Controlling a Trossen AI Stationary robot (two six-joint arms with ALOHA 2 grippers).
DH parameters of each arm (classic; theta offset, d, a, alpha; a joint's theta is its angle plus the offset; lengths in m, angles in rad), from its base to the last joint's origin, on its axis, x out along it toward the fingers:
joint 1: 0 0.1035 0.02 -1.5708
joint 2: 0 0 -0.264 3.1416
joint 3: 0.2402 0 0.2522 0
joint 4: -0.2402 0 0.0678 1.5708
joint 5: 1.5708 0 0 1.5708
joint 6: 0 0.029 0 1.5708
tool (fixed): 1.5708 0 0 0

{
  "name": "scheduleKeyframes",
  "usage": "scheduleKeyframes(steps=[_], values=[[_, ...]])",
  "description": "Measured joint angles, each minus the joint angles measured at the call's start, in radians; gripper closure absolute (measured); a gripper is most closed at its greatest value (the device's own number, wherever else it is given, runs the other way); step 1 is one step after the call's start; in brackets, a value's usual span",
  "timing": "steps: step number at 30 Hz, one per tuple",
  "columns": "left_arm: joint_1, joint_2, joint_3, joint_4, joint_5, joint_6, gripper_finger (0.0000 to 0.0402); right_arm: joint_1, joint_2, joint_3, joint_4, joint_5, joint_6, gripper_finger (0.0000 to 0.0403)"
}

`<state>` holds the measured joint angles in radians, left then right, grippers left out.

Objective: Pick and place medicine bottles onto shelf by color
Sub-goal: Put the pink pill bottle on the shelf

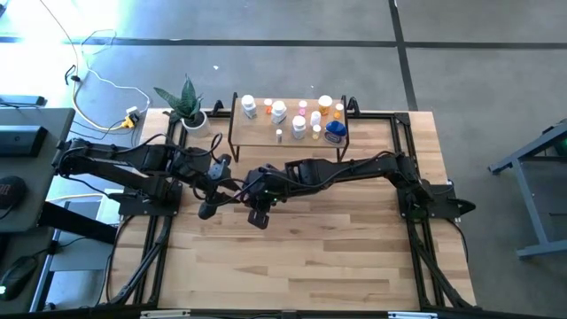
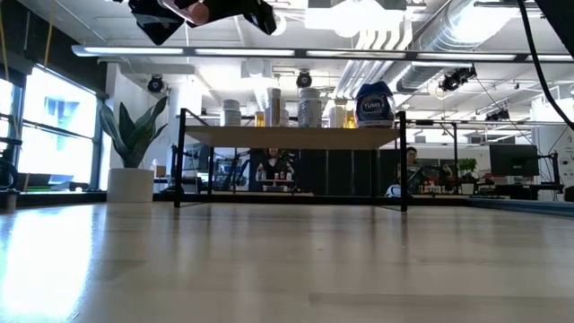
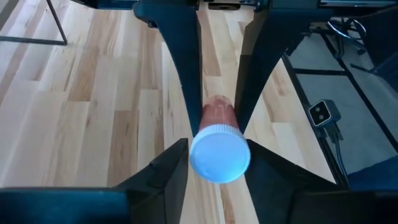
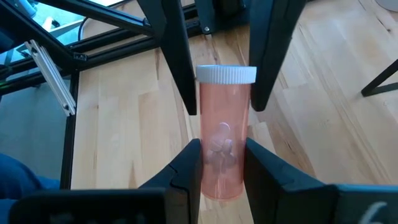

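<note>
A pink medicine bottle (image 4: 222, 143) with a white cap (image 3: 219, 155) hangs high above the table's middle, between my two grippers. My right gripper (image 4: 222, 163) is shut on its body and my left gripper (image 3: 219, 169) is shut on its cap end. In the low view the bottle (image 2: 195, 11) shows only as a pink patch at the top edge. The shelf (image 1: 288, 140) stands on thin black legs at the far edge. It carries several bottles: white ones (image 1: 249, 106), orange ones with white caps and a squat blue one (image 1: 335, 130). My left gripper pinches the white cap (image 3: 205, 163) between its two fingers, one on each side of the rim. The fingers come from the table's left, slanting down, in line with the bottle. The bottle is clear of the table. My right gripper pinches the pink body near its bottom end (image 4: 222, 177) between its two fingers. They come from the table's right, slanting down, and the bottle reaches on beyond them with its cap away. It is lifted clear.
A potted plant (image 1: 188, 106) stands at the far left beside the shelf. Black frame rails (image 1: 416, 177) run along the table's left and right sides. Bare wood (image 1: 301, 257) lies between the arms and the near edge.
</note>
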<state>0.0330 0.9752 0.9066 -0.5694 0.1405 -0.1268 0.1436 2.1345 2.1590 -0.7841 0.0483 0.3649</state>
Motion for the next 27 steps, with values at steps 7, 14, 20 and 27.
scheduleKeyframes(steps=[7,14,20,27], values=[[0.000,0.000,0.000,0.047,0.006,0.000,0.0274,0.000,-0.001,0.001,0.000,-0.003,0.000,0.0324],[0.000,-0.001,0.000,0.048,0.006,0.000,0.0275,0.000,-0.001,0.001,-0.002,-0.008,0.019,0.0324],[0.000,-0.001,0.000,0.031,0.006,0.000,0.0275,0.000,-0.001,0.001,-0.002,-0.008,0.020,0.0324],[0.000,0.007,0.001,0.019,0.008,0.000,0.0280,0.000,0.000,0.000,-0.004,-0.008,0.020,0.0324]])
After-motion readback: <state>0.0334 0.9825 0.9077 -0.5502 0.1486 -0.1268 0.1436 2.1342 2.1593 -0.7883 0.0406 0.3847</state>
